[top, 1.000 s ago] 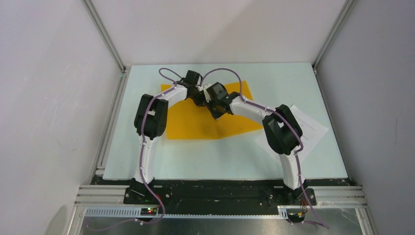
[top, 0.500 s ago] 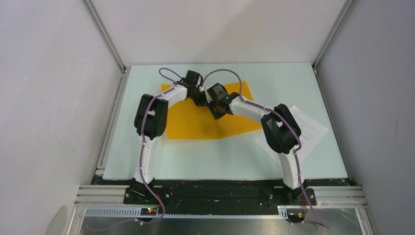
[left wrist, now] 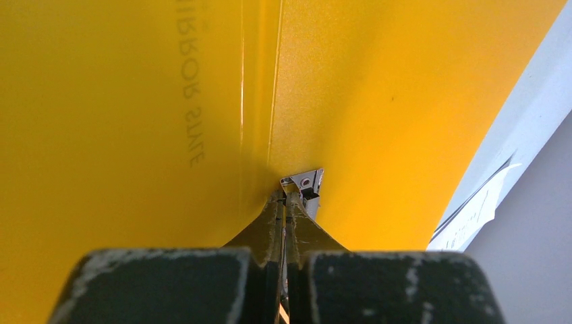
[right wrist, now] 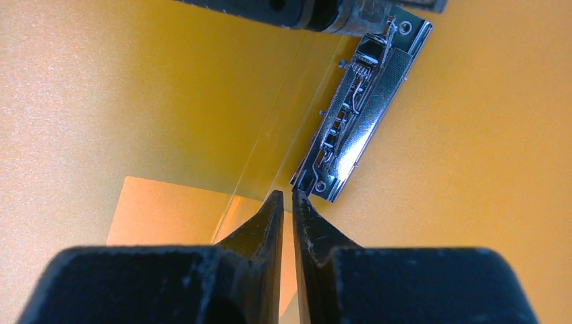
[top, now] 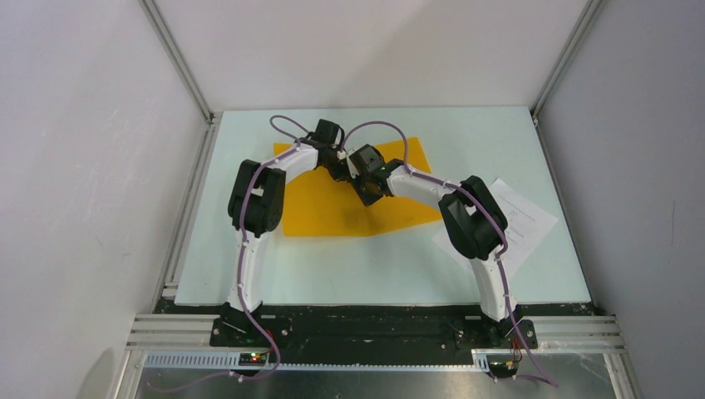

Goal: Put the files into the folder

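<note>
Closed pincer (left wrist: 287,198) against yellow folder (left wrist: 121,88)

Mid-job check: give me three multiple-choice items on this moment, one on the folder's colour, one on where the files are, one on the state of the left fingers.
1. What colour is the folder? A) blue B) green C) orange-yellow
2. Where do the files lie? A) inside the folder B) on the table, right of the folder C) at the table's far left corner
3. How do the left fingers stand? A) shut B) wide open C) out of view

1 C: its open face shows orange-yellow in all three views.
2 B: the white sheets lie on the table, right of the folder.
3 A: the two fingers meet, tips at the metal clip.
</note>
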Tool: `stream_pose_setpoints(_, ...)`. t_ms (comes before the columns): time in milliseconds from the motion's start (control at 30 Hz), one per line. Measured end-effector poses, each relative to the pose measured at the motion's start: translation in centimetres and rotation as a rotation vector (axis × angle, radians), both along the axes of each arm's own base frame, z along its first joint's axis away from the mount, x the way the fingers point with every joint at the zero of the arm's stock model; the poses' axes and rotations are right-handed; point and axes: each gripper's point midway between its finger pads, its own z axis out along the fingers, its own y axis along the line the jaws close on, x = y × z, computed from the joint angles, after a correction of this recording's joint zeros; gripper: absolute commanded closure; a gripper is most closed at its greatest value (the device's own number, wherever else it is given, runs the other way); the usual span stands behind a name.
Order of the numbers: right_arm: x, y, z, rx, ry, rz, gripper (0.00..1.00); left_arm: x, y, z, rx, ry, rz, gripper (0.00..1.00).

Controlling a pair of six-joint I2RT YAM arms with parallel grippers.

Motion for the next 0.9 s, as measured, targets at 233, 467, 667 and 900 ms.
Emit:
stream_pose_setpoints(233,0.0,0.1,0.0,0.001,-0.001,0.002,0.84,0.0,0.0,0.0,0.000,0.000,0.000,1.00)
stream_pose_setpoints(467,0.2,0.1,0.2,-0.001,-0.007,-0.001,0.83,0.0,0.0,0.0,0.000,-0.001,0.000,1.00)
stream_pose_setpoints(667,1.3,0.5,0.8,0.008,-0.045,-0.014,0.82,0.0,0.0,0.0,0.000,-0.001,0.000,1.00)
stream_pose_setpoints(900,1.6,0.2,0.5,-0.006,-0.052,-0.026,0.82,0.0,0.0,0.0,0.000,-0.001,0.000,1.00)
